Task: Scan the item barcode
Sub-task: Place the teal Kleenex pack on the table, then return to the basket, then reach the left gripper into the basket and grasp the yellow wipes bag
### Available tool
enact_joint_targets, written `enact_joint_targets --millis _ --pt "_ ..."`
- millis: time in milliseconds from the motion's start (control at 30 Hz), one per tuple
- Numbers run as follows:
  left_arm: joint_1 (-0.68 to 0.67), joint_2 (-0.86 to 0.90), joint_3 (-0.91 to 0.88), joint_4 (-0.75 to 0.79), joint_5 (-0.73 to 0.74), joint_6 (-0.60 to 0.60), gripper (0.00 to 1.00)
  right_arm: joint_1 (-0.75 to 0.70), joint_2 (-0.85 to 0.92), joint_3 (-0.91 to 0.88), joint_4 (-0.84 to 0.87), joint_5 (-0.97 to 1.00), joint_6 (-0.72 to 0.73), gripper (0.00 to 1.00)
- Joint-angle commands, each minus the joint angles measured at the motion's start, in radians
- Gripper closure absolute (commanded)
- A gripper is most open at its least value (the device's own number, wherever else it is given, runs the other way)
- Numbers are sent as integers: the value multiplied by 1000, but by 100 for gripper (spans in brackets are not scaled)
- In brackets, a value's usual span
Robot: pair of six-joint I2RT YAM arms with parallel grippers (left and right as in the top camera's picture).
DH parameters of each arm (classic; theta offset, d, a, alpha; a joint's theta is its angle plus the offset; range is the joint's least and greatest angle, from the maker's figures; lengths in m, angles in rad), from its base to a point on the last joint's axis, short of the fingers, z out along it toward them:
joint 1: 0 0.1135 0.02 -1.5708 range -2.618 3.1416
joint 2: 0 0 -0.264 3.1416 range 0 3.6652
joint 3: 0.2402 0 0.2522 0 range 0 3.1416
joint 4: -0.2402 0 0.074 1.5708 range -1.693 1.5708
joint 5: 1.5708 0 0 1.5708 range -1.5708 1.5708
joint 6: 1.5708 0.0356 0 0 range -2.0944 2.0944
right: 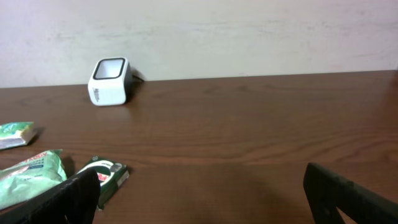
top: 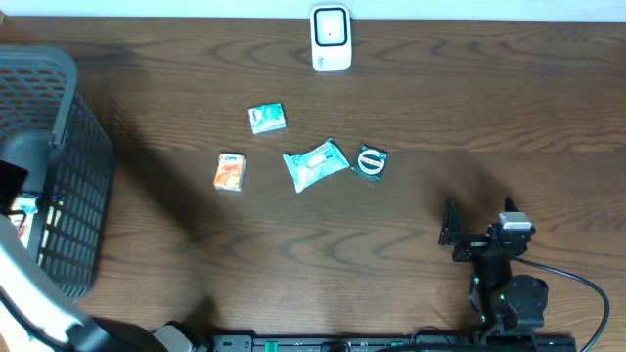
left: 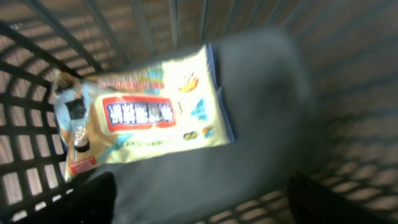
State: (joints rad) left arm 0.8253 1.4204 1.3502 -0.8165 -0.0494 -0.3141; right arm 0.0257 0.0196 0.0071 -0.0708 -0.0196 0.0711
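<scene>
Both pairs of jaws stand wide and empty. Left gripper (left: 211, 202) hangs over the yellow snack packet (left: 149, 118) lying in the basket (top: 68, 205); drop-off looks done. Right gripper (right: 199, 199) waits near right. Next, probably: grasp the pale-green packet (top: 315, 164) and present its barcode to the far scanner (top: 331, 37).

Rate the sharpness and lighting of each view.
Left wrist: heavily motion-blurred; the yellow packet in the basket is fairly clear, its large print legible. Overhead: sharp, with soft broad shadows on the table beside the basket. Right wrist: evenly lit, scanner crisp, no glare.
</scene>
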Motion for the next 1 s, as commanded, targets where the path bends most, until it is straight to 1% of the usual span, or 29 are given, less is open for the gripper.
enact_joint_targets --millis 0,100,167,433,500,700,967 --pt "16 113 -8 -9 11 143 10 -5 0 -2 -4 -2 -9 1" --pt "27 204 -8 -11 -9 210 10 -5 0 -2 -4 -2 -9 1" --pt "27 244 -8 -8 -53 212 8 -5 0 -2 -4 -2 -9 1" --pt "27 381 -8 9 -129 217 3 -5 0 -2 -4 -2 -9 1" --pt "29 412 -8 26 -128 218 1 -5 0 -2 -4 -2 -9 1" --pt "29 525 -8 95 -127 274 2 -5 0 -2 -4 -2 -9 1" --pt "29 648 -8 125 -127 282 1 -5 0 -2 -4 -2 -9 1"
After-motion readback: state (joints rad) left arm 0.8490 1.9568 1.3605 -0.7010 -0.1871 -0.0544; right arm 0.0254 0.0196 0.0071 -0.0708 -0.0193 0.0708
